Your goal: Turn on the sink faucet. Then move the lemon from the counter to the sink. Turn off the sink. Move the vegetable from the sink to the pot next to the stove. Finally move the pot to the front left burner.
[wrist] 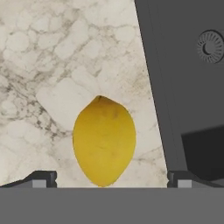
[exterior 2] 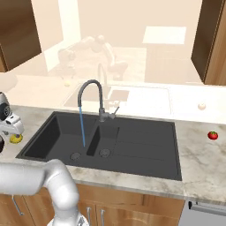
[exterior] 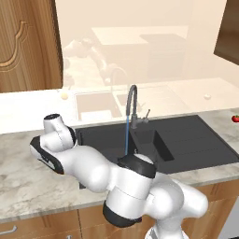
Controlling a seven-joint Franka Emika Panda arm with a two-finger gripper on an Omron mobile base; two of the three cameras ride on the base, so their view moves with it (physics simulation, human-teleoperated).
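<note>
From the left base view the marbled stone surface point(exterior: 28, 182) runs as a broad strip left of the matte black sink point(exterior: 186, 140), with a narrower band along its front edge. The sink faucet point(exterior: 132, 105), a slim dark gooseneck, stands at the back rim and drops a thin blue stream of water point(exterior: 127, 135) into the basin. A small red tomato point(exterior: 235, 118) sits on the far right of the surface, well apart from the sink. The white arm folds low across the left part of the surface.

From the right base view the sink's two basins and ribbed drainboard point(exterior 2: 141, 143) lie flat and dark, round metal drains at the bottom. The lemon point(exterior 2: 16, 138) lies on the surface just beside the sink's left rim, partly hidden under the arm's white end.

In the hand view the lemon point(wrist: 104, 141) is a smooth yellow oval with a pointed tip, resting on the pale veined stone — the sink's straight black edge runs close along its right. The jaws point(wrist: 112, 178) stand wide open and hold nothing; the lemon lies between the two dark fingertips point(wrist: 43, 178), with stone showing on either side.
</note>
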